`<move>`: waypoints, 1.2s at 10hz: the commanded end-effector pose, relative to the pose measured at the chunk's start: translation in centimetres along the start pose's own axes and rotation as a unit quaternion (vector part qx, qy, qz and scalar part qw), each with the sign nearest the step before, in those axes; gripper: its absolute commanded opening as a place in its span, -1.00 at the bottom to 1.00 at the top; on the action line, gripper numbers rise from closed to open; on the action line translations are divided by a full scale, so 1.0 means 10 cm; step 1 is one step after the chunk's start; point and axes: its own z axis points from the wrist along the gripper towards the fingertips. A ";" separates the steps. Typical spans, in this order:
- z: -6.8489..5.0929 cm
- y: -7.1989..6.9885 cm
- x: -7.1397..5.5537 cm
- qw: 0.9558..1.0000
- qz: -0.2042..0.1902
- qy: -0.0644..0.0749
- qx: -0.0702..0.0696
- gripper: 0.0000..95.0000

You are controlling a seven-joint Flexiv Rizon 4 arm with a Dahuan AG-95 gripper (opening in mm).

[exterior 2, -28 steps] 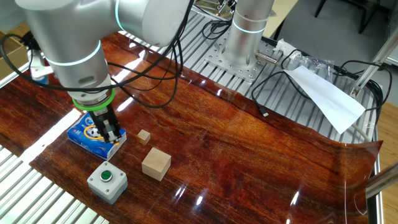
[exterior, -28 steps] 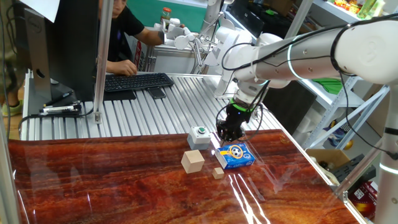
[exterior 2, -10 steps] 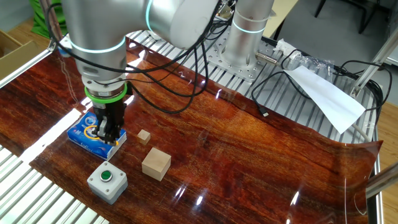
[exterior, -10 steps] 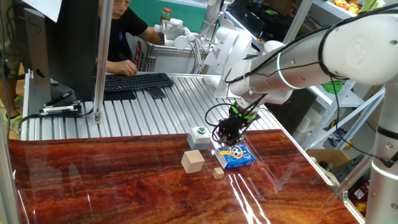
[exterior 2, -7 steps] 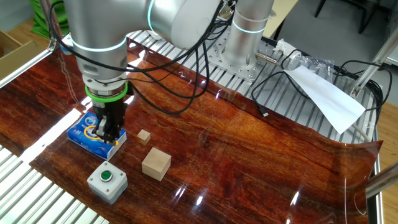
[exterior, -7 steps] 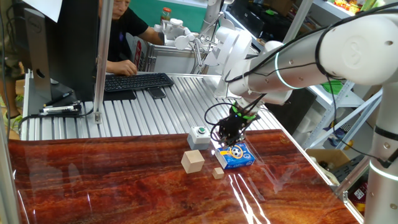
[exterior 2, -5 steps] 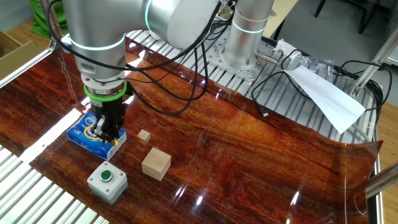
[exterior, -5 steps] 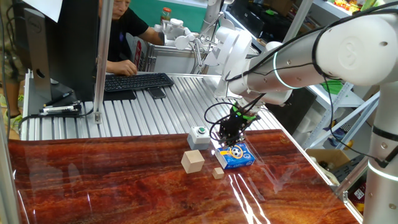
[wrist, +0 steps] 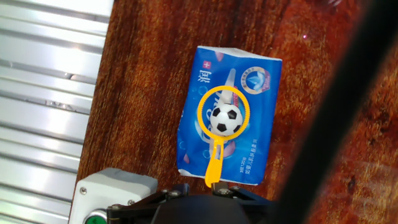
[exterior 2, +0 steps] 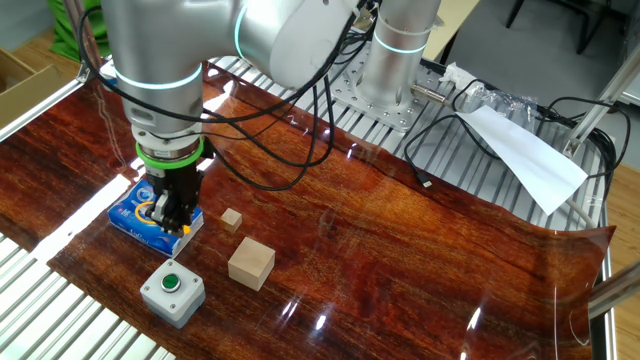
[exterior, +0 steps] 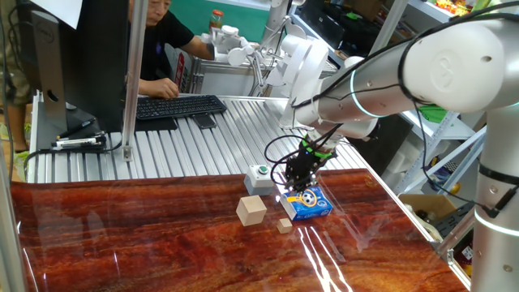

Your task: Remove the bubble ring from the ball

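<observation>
Hand (exterior 2: 170, 215) pinching stem of thin yellow-orange plastic bubble ring (wrist: 222, 114), loop encircling small glossy soccer-patterned ball (wrist: 226, 119), on flat blue rectangular pack (wrist: 252, 81), near corner of glossy wood-grain desk (exterior 2: 400, 260).

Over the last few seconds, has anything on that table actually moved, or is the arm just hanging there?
The arm shifted: its upper links swung over while the gripper stayed low over the blue pack. The bubble ring encircles the ball with its stem at the fingers; whether it is gripped I cannot tell. The pack, both wooden cubes and the grey button box have not moved.
</observation>
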 end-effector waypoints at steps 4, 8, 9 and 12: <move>0.08 0.01 -0.02 1.000 -0.004 -0.016 0.001 -0.20; 0.12 0.00 -0.03 1.000 -0.005 -0.022 0.007 -0.20; 0.12 0.00 -0.03 1.000 -0.005 -0.028 0.009 -0.20; 0.14 0.00 -0.04 1.000 -0.007 -0.029 0.011 -0.20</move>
